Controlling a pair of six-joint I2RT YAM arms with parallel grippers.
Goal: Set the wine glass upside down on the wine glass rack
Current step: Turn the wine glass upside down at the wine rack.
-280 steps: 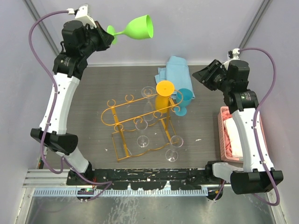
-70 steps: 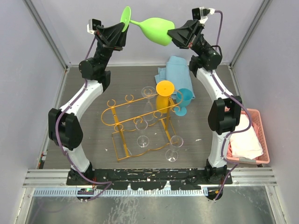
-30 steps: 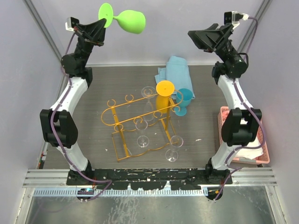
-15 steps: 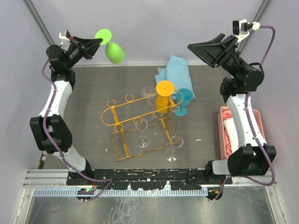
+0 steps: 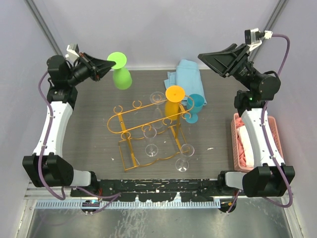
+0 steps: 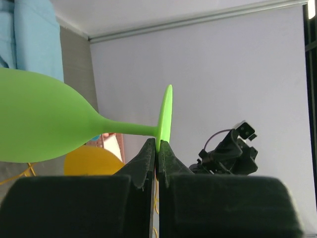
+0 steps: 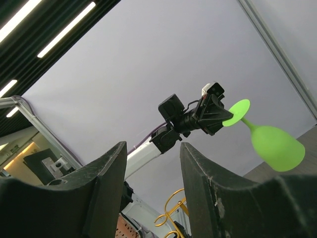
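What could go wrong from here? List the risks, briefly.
The left gripper pinches only the thin edge of the foot of the green wine glass, so the glass could pivot or slip out. The wine glass rack is crowded with clear glasses and an orange glass; lowering carelessly may knock them.

Pale grey walls (image 5: 198, 25) enclose the dark wood-grain bench (image 5: 94, 114) on three sides. Strip lights (image 7: 67, 29) run overhead.
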